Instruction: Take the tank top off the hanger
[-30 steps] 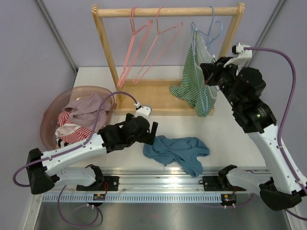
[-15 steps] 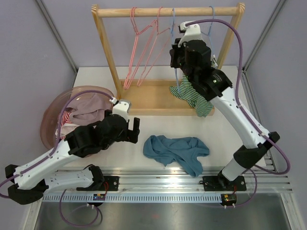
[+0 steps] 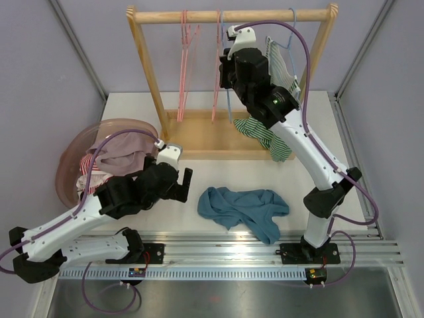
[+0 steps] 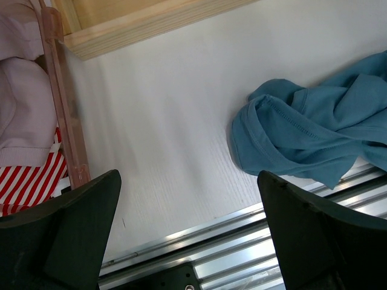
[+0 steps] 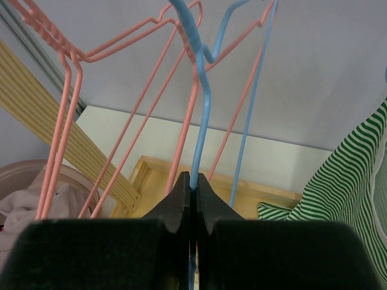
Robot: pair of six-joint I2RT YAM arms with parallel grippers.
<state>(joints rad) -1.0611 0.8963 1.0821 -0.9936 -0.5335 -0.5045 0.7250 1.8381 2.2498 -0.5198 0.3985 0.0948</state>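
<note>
The green-and-white striped tank top (image 3: 270,131) hangs at the right end of the wooden rack (image 3: 232,16), its hem bunched on the rack's base. In the right wrist view it fills the right edge (image 5: 354,187). My right gripper (image 5: 191,181) is shut on the wire of a blue hanger (image 5: 202,103), left of the tank top, and seen from above the gripper (image 3: 228,73) sits up near the rail. The tank top does not hang on that hanger. My left gripper (image 4: 187,178) hovers open and holds nothing over the table, beside its place (image 3: 180,173) near the basin.
Pink hangers (image 3: 187,59) hang on the rail left of my right gripper, and a second blue hanger (image 3: 291,36) hangs at the right. A blue shirt (image 3: 244,211) lies crumpled on the table. A pink basin (image 3: 69,159) of clothes stands at the left.
My right arm swung left along the rail, dragging the blue hanger away from the tank top and turning the pink hangers edge-on. My left arm drew back from the blue shirt.
</note>
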